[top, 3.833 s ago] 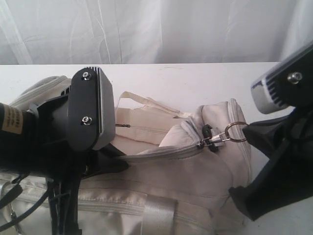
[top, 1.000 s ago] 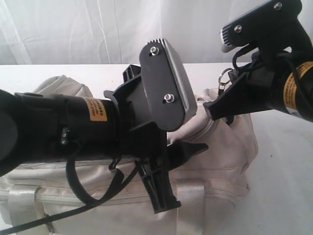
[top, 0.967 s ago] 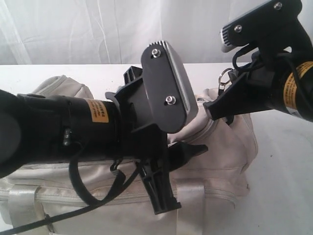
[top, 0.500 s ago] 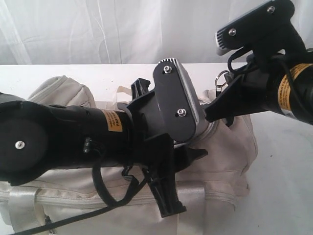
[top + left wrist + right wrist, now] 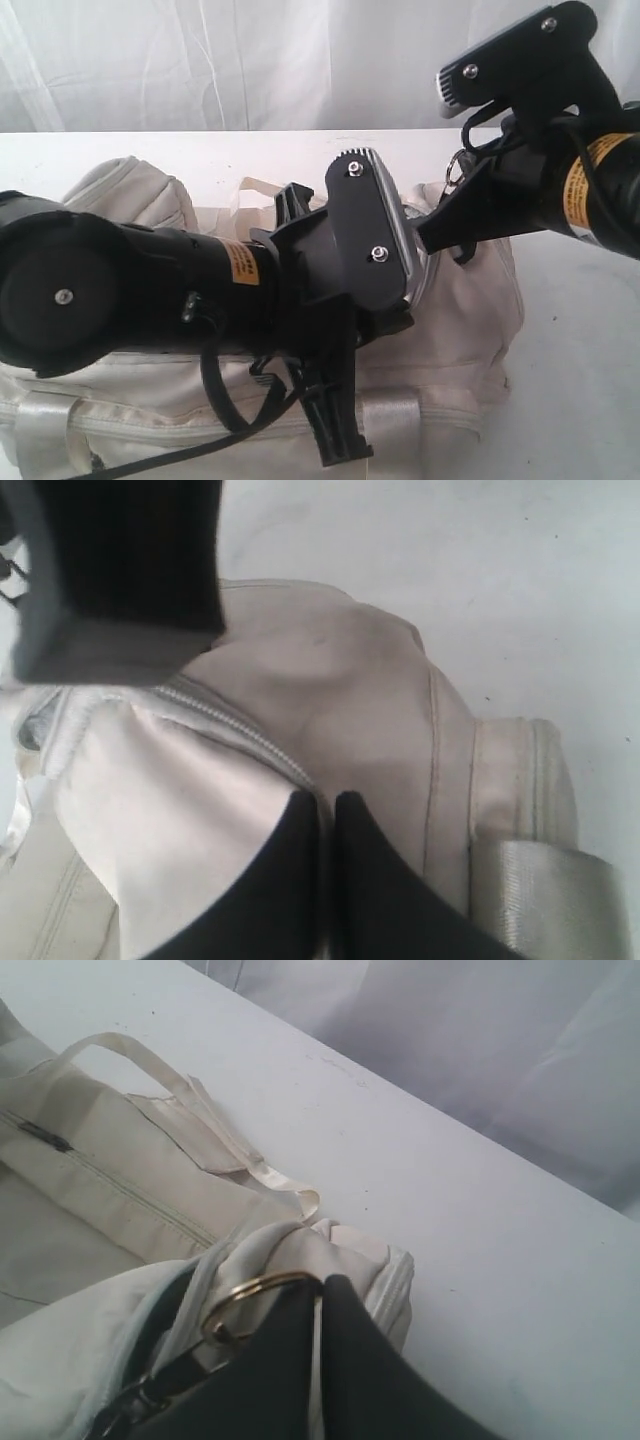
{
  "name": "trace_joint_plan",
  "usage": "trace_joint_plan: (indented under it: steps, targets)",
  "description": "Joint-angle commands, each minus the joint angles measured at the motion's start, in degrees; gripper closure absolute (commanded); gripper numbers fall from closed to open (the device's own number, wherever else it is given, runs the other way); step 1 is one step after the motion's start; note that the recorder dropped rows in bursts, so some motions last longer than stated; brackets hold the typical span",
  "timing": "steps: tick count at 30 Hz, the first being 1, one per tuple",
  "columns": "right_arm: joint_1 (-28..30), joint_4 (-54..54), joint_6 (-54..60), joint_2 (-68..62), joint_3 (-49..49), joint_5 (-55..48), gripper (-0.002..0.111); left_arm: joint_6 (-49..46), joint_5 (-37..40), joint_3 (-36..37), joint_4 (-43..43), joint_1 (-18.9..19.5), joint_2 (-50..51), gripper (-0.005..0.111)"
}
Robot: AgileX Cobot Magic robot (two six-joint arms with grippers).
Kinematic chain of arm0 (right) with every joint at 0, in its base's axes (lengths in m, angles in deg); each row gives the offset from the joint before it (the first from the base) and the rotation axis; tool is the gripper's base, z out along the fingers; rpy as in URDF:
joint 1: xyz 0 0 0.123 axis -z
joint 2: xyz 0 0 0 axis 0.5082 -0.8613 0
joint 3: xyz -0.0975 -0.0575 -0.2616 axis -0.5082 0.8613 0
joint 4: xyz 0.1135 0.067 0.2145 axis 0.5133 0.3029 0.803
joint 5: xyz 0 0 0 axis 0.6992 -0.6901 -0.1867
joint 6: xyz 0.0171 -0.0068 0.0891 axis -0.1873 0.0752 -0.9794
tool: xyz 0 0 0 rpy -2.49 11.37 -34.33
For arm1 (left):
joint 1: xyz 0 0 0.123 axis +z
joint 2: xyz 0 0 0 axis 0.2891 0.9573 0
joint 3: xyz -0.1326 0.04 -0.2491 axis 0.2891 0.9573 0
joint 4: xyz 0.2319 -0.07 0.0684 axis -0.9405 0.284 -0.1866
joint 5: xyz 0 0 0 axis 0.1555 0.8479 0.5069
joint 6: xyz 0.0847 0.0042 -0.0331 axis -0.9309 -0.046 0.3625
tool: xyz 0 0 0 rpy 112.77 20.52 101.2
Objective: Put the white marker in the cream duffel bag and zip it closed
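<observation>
Pushed further right and lower across the cream duffel bag with the left arm since a second ago, fingers gone from spread wide to clenched. Shifted further away on the right, too, compared with nearly four seconds back.

Starting at the left of the exterior frame: swamped by the black bulk of that arm, with just the bag's rounded end peeking out above it at upper left. Resting on the white counter, with a shiny webbing strap down at the bottom edge.

On to the centre: clamped down with the left gripper on the bag's cream fabric, right where the grey zip line runs in between the two black tips. Pressed together, seam nipped between.

Over to the upper right: reaching in with the right arm above the bag's far end. Gripping a metal ring with the right gripper, squeezed tight on it, cream fabric bunched just beneath. Beyond that, lying slack on top of the bag, a cream handle loop, then counter, then white drape along the top of the frame.

Cannot tell where the white marker is.
</observation>
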Motion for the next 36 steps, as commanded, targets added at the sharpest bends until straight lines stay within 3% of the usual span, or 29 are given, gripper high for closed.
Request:
trace_joint_plan:
  steps: [1, 6, 19, 28, 31, 36]
  targets:
    - [0.26, -2.65, 0.31, -1.38, -0.29, -1.04, 0.108, 0.46, 9.07, 0.26, 0.72, -0.38, -1.48, 0.107]
    - [0.51, -5.2, 0.31, -4.06, -0.85, -1.14, 0.108, 0.46, 9.31, 0.26, 0.72, -0.38, -3.41, 0.107]
    - [8.06, -6.36, 0.31, -9.85, -5.33, 5.23, 0.108, 0.13, 10.64, 0.26, 0.72, -0.38, -4.24, 0.107]
    - [9.26, -5.54, 0.2, -11.64, -5.44, 7.87, 0.108, -0.02, 10.3, 0.26, 0.6, -0.27, -4.24, 0.107]
    - [9.26, -4.02, 0.03, -11.64, -5.44, 9.37, 0.099, -0.02, 9.62, 0.26, 0.6, -0.27, -4.24, 0.107]
    - [9.26, -0.11, -0.66, -10.51, -5.44, 10.19, 0.067, -1.91, 9.07, 0.26, 0.5, -0.27, -4.24, 0.107]
